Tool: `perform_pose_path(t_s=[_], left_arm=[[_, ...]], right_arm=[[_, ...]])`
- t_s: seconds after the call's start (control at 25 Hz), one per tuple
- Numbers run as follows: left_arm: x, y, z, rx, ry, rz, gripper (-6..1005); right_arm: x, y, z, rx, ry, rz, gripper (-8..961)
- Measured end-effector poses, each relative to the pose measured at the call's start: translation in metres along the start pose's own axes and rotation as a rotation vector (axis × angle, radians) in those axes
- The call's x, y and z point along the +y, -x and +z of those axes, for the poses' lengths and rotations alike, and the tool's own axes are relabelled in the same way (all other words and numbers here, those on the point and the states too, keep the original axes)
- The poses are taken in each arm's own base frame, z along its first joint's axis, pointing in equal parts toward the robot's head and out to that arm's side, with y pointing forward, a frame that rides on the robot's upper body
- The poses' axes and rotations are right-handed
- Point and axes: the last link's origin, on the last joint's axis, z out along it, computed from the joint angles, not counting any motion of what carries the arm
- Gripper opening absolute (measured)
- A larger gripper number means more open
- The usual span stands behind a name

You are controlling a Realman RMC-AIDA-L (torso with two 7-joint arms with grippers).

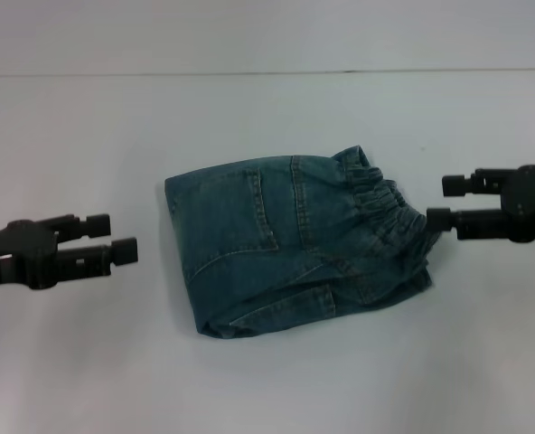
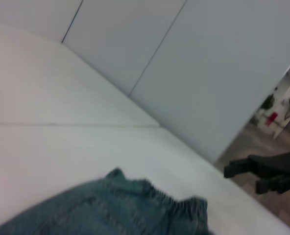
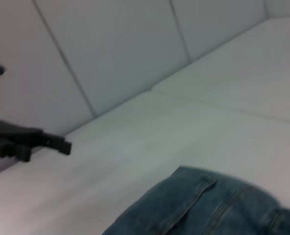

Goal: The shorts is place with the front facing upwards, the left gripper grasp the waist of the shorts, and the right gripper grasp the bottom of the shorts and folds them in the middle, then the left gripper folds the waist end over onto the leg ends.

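Note:
The blue-green denim shorts (image 1: 276, 244) lie folded in the middle of the white table, with a patch pocket facing up. Their ruffled waist (image 1: 385, 203) is at the right end and a smooth fold at the left end; the leg ends are hidden. My left gripper (image 1: 123, 238) hovers open and empty a short way left of the shorts. My right gripper (image 1: 439, 202) is open and empty beside the waist, its lower finger close to the band. The left wrist view shows the shorts (image 2: 110, 210) and the right gripper (image 2: 243, 176). The right wrist view shows the shorts (image 3: 208, 210) and the left gripper (image 3: 61, 145).
The white table (image 1: 267, 380) spreads on all sides of the shorts. A pale panelled wall (image 1: 267, 36) rises behind its far edge.

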Motion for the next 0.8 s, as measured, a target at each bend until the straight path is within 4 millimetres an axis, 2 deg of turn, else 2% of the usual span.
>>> perform_pose_path(t_s=[0.2,0.52,0.8], left_arm=[[-0.001,0.009,-0.001,-0.053,-0.011,0.01,874],[-0.002,0.007,0.001,-0.054,-0.019,0.034,873],[-0.003,0.007,0.001,-0.051,-0.023,0.046,873]], right_arm=[[0.008,-0.009,-0.003,0.019,0.043,-0.002,788],[0.009,-0.016,-0.005,0.053,0.046,-0.007,957],[0.008,-0.019,-0.006,0.072,0.035,-0.004,957]])
